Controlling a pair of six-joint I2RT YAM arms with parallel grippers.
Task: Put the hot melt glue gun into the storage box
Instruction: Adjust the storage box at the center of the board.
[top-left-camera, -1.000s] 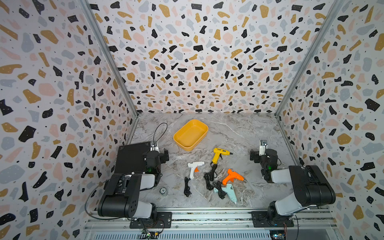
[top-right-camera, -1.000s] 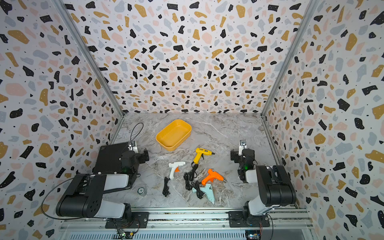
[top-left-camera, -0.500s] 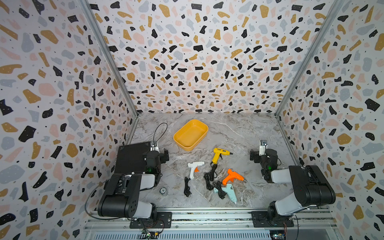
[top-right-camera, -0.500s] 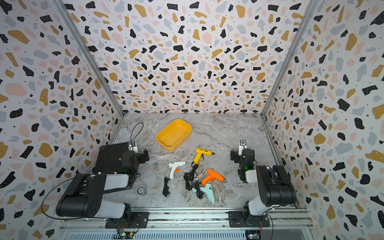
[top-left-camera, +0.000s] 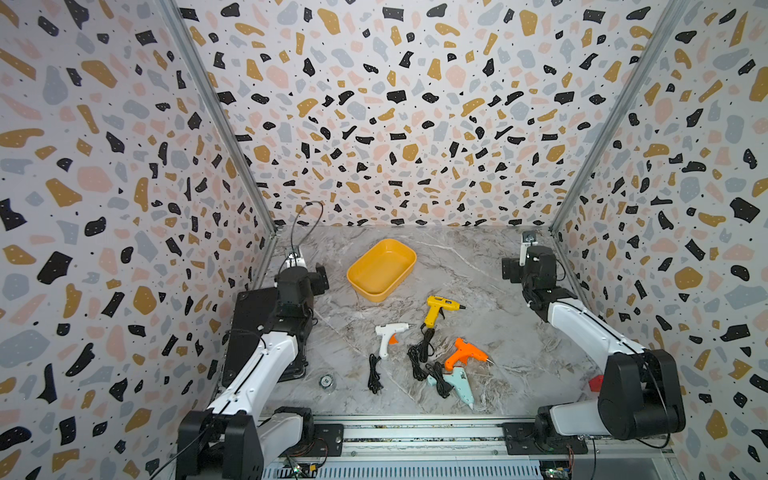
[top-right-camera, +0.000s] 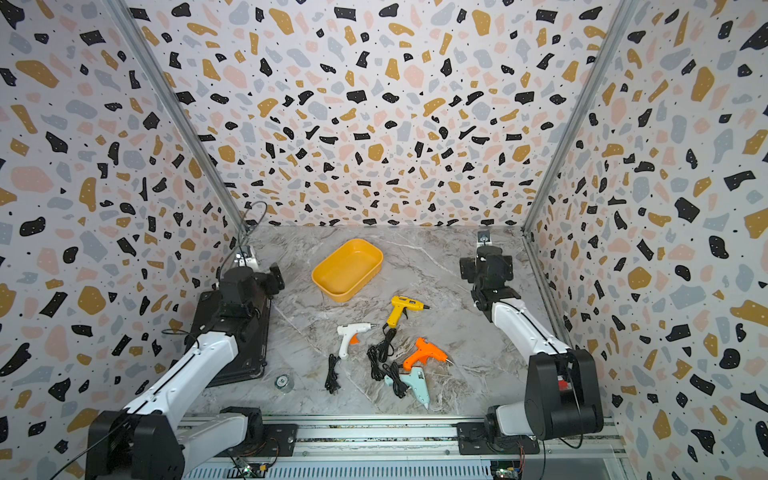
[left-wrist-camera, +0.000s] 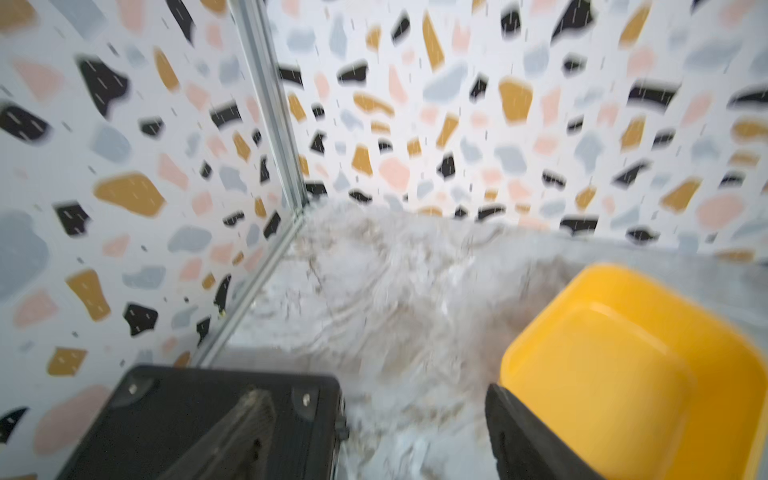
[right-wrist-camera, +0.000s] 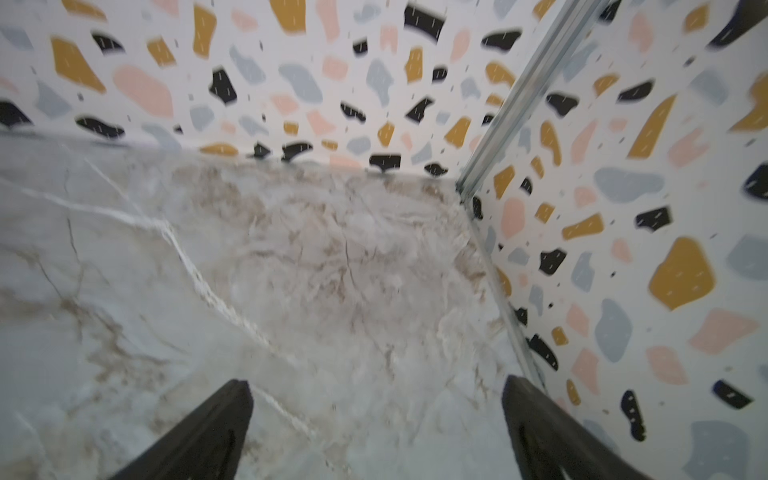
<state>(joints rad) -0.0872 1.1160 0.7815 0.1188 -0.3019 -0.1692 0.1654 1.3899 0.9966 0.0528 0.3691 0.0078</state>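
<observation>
The storage box (top-left-camera: 382, 268) (top-right-camera: 348, 268) is a shallow yellow-orange tub, empty, at the middle back of the marble table. Several glue guns lie in front of it with black cords: yellow (top-left-camera: 438, 307), white (top-left-camera: 388, 334), orange (top-left-camera: 463, 353) and pale blue (top-left-camera: 459, 384). My left gripper (left-wrist-camera: 374, 392) is open and empty, hovering just left of the box (left-wrist-camera: 623, 365), over the corner of a black case. My right gripper (right-wrist-camera: 376, 382) is open and empty above bare table near the back right corner, far from the guns.
A flat black case (top-left-camera: 257, 332) (left-wrist-camera: 208, 415) lies along the left wall beneath my left arm (top-left-camera: 266, 357). A small round object (top-left-camera: 327, 380) sits near the front edge. My right arm (top-left-camera: 582, 328) runs along the right wall. Patterned walls close in three sides.
Both arms have lifted out of their folded pose and reached toward the back of the table. The glue guns and the box have not moved.
</observation>
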